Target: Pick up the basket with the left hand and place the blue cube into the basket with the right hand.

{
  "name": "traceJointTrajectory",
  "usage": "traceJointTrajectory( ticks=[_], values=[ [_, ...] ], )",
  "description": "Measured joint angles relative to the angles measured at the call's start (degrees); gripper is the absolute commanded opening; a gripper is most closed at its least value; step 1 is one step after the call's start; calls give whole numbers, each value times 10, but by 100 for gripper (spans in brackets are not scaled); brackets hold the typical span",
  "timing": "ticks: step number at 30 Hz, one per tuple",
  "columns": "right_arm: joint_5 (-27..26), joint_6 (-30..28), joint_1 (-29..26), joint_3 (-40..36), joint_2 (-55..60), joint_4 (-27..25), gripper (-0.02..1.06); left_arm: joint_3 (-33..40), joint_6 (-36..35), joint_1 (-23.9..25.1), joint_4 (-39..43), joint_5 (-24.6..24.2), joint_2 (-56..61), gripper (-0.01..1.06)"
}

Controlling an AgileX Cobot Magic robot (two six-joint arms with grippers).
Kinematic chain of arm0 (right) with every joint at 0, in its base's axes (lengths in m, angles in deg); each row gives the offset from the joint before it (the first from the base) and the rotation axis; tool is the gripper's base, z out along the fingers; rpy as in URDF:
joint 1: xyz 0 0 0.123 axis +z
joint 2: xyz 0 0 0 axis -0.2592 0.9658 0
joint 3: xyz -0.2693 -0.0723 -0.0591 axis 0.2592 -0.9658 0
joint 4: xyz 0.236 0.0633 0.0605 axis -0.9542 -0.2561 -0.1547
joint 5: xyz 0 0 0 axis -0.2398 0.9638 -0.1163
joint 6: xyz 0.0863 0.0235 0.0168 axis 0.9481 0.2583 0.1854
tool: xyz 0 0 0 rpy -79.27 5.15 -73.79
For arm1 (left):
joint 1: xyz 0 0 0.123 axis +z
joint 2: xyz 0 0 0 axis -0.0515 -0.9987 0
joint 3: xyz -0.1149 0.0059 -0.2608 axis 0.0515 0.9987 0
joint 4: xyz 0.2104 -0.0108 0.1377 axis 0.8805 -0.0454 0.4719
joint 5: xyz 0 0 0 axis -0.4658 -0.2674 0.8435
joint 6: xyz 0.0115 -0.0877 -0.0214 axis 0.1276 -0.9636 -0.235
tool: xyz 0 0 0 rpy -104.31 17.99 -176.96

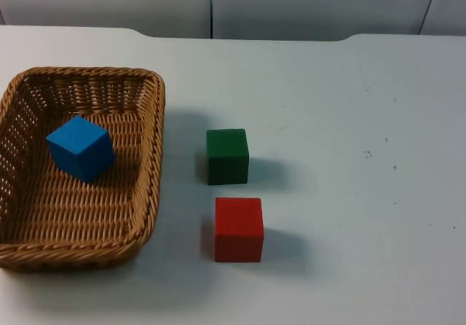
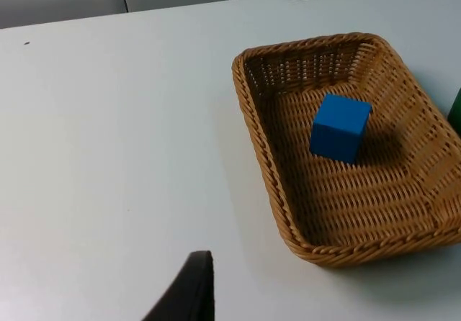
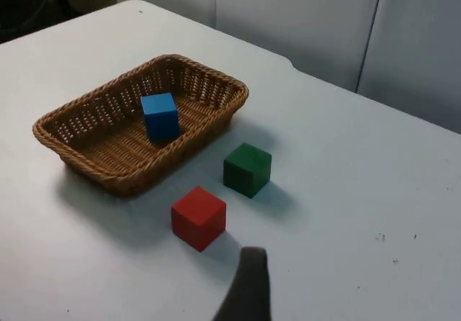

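The brown wicker basket (image 1: 154, 161) rests on the white table at the left. The blue cube (image 1: 80, 149) lies inside it, tilted, near the back left part of the basket floor. In the left wrist view the basket (image 2: 248, 112) with the blue cube (image 2: 340, 128) stands off to one side of my left gripper (image 2: 189, 292), which hangs over bare table well apart from it. In the right wrist view my right gripper (image 3: 246, 288) is above the table a short way from the red cube, far from the basket (image 3: 86, 164) and the blue cube (image 3: 159, 116).
A green cube (image 1: 227, 156) and a red cube (image 1: 239, 229) stand on the table just right of the basket, the red one nearer the front; both also appear as green cube (image 3: 247, 168) and red cube (image 3: 198, 216). The grey partition wall (image 1: 291, 4) closes the back.
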Motion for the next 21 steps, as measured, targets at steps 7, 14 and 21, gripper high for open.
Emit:
traceJointTrajectory(
  ticks=[7,14,21],
  values=[
    [32,4,0,0,-23,0,73,0,0,0,0,0,0,105],
    [44,4,0,-41,-25,-25,73,0,0,0,1,0,0,105],
    [36,-10,1,-72,-25,-62,73,0,0,0,1,0,0,105]
  ],
)
